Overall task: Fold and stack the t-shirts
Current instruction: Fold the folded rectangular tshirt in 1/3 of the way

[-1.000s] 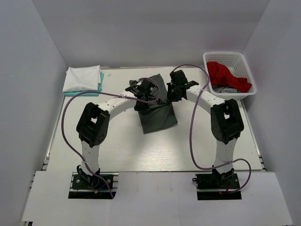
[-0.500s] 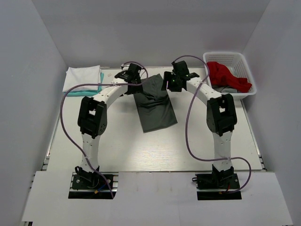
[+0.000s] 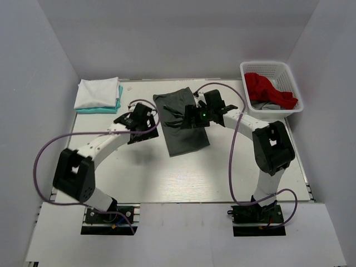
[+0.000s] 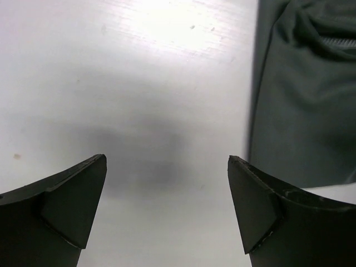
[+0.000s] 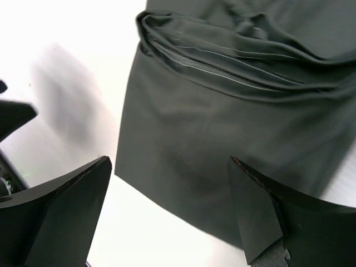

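Left fingers hovering beside grey shirt, right fingers above it, both gaping, empty; pinching near corners evenly seeming best.

matt cloth of dark grey t-shirt, smooth glossy table, plastic lattice basket

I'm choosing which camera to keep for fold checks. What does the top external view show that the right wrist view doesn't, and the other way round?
Only the top external view shows the white t-shirt stacked on the teal t-shirt at the far left, and the red t-shirt in the basket at the far right. Only the right wrist view shows the stitched hem and bunched creases of the dark grey t-shirt up close. Both show that shirt lying on the table with the right gripper open over it.
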Tool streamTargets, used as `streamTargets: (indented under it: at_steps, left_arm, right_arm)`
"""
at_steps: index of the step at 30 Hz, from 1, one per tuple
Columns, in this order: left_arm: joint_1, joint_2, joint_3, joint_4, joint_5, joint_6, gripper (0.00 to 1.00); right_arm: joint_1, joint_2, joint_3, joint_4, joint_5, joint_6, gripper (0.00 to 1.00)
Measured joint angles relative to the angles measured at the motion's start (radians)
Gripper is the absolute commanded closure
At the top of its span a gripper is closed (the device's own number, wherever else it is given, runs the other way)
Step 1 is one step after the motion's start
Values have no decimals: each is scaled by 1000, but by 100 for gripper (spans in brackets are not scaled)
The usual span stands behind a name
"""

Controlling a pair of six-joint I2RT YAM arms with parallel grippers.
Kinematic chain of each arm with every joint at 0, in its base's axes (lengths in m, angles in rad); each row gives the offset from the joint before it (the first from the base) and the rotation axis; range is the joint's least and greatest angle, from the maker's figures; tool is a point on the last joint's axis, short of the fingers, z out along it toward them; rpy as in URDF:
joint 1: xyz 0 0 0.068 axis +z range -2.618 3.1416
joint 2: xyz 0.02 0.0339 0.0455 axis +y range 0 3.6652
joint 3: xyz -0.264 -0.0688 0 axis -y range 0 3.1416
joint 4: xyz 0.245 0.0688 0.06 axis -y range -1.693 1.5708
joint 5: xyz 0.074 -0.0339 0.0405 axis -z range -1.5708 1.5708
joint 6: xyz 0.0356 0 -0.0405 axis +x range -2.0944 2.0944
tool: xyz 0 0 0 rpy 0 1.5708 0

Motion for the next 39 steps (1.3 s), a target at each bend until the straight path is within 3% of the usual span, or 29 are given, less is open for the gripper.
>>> streamTargets:
  at_steps: [4, 9, 16, 25, 30, 36, 39]
  left_arm:
    - [1, -156, -156, 14, 3, -20, 0]
    - [1, -217, -260, 21, 26, -39, 0]
    - [1, -226, -273, 36, 37, -53, 0]
    - [-2, -164, -253, 51, 74, -37, 0]
    - [-2, -114, -232, 83, 145, -14, 0]
    - [-24, -53, -217, 198, 285, 17, 0]
    - [-44, 8, -189, 240, 339, 30, 11]
  right_arm:
    - [12, 60, 16, 40, -35, -11, 10]
    - [13, 194, 117, 85, -37, -11, 10]
    - [13, 325, 266, 146, -13, 3, 10]
    - [6, 369, 399, 160, 78, 105, 10]
    - [-1, 324, 360, 115, 115, 118, 10]
    - [-23, 97, 139, 21, 216, 148, 10]
    - [-58, -19, 3, -8, 256, 168, 10]
